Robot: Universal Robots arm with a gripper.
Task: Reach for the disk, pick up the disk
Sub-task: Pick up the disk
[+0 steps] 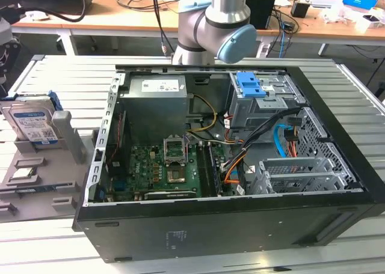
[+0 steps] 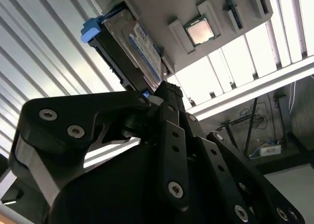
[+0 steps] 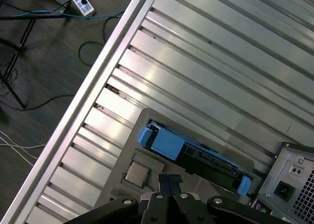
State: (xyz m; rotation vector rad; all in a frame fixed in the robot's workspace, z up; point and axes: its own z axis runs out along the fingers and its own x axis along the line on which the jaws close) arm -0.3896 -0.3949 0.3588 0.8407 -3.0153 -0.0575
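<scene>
The disk (image 1: 33, 125) is a silver-grey drive with a white-and-blue label and blue side rails. It stands on edge in a grey holder (image 1: 67, 139) at the exterior view's left, outside the computer case. Both wrist views show the same disk (image 2: 128, 46) (image 3: 196, 155) ahead of my gripper. My gripper (image 2: 167, 89) (image 3: 170, 181) hovers above the holder, apart from the disk, its black fingertips (image 2: 170, 93) close together with nothing between them.
A small flat chip (image 1: 24, 173) (image 2: 200, 31) (image 3: 136, 172) lies in the holder beside the disk. The open computer case (image 1: 337, 217) fills the middle of the slatted metal table (image 1: 54, 66), with a blue-latched drive cage (image 1: 249, 85) inside. The table edge and floor cables (image 3: 73, 17) lie beyond the holder.
</scene>
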